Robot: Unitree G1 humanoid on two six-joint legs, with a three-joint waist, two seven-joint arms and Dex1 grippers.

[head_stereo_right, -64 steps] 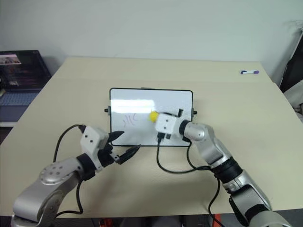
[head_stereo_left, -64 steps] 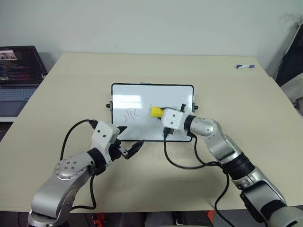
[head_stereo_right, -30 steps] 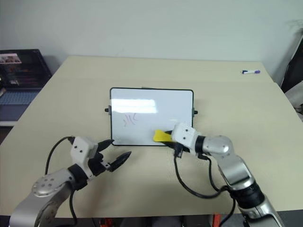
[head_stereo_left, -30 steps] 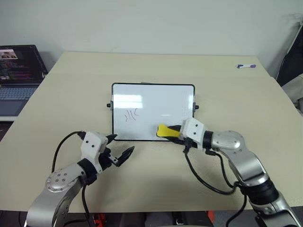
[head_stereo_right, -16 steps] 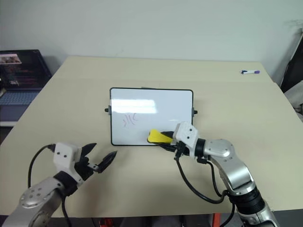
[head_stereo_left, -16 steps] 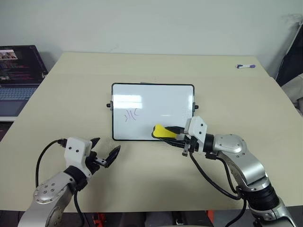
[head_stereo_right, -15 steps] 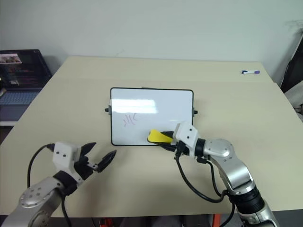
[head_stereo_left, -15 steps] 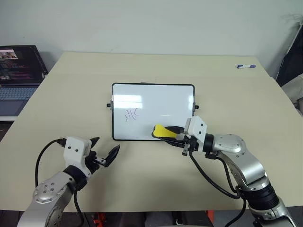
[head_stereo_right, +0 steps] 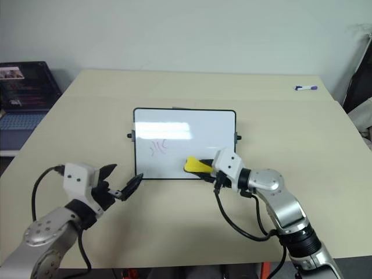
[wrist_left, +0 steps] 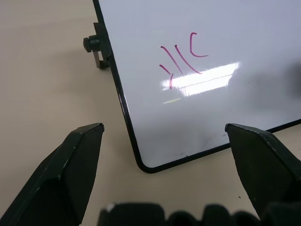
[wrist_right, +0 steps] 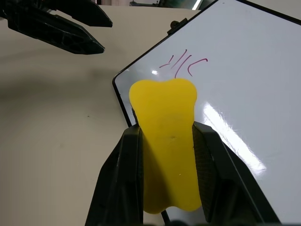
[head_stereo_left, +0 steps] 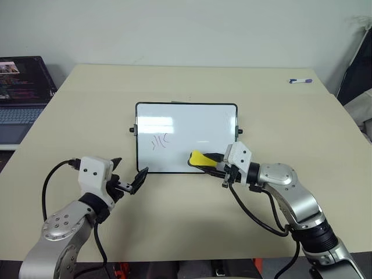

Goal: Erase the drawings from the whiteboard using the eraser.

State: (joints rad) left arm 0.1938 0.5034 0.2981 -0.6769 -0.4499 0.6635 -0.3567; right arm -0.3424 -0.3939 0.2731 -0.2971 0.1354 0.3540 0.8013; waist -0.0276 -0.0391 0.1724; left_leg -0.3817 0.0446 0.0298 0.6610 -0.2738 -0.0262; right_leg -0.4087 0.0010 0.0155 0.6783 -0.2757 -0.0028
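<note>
R gripper [wrist_right: 164, 141]: clamped on eraser [head_stereo_left: 199, 158], over board's [head_stereo_left: 186, 138] near edge.
L gripper [head_stereo_left: 129, 176]: wide open, empty, at near-left corner.
Drawings [wrist_left: 181, 56]: left part of board, unerased.

The eraser's [wrist_right: 165, 141] dark underside is showing as a rim, its rear end lying pinched in plain view between the right gripper's [wrist_right: 164, 162] fingers.
</note>
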